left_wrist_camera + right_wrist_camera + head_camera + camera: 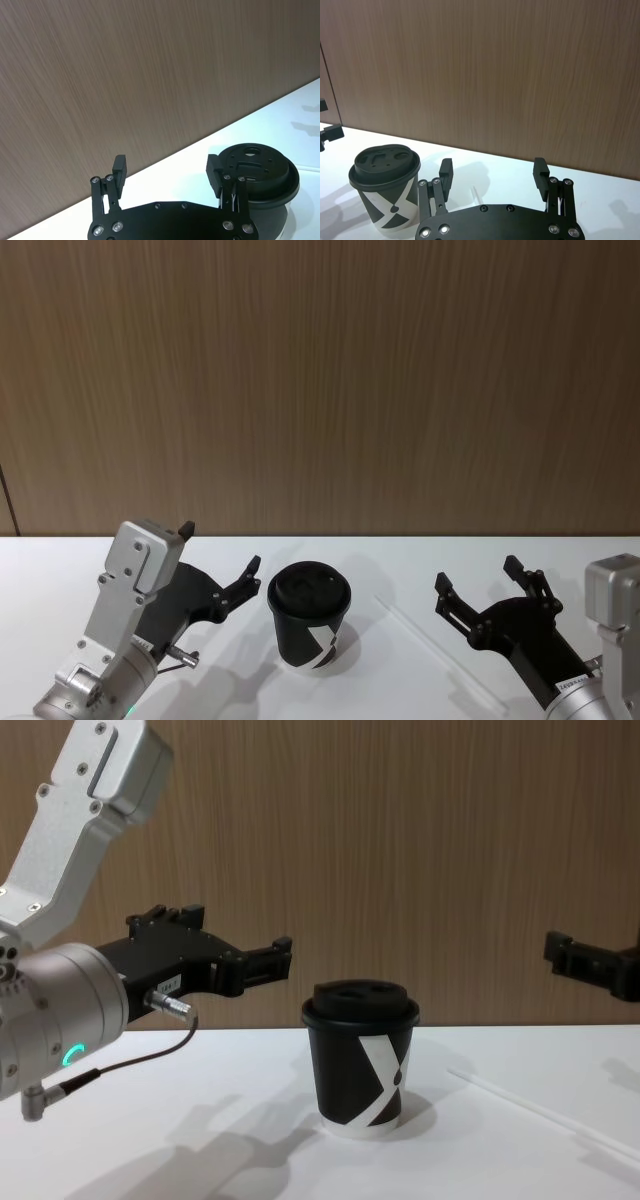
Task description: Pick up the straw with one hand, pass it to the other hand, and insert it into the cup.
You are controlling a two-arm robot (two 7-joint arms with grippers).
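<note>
White straw (440, 650) lies flat on the table (60, 570) at lower right of the head view. It runs diagonally from near the cup (308, 615) toward the bottom edge, and nothing is touching it. The cup stands upright at lower centre with its lid on, between the two arms.

Right gripper (478, 575) hovers off the table at lower right, jaws spread wide and empty. The straw sits just left of it in frame, so my read is that this one is lined up for the pick.

Left gripper (220, 547) is at lower left, jaws also spread and empty, with one fingertip just beside the cup lid. It is probably staged there to take the handover next to the cup.

Room to move:
- There is bare table on both sides of the straw, so approach is open.
- The straw is thin and flat, so the fingertips must go right down to the surface and could slip off it.
- The straw's far end is near the cup base, and a sloppy sweep could nudge the cup.
- The wood wall (320, 380) starts at the table's far edge, mid-frame, so there is little room to reach forward.
- A cable (130, 1065) droops under the left wrist at left of the chest view, apart from the cup.
</note>
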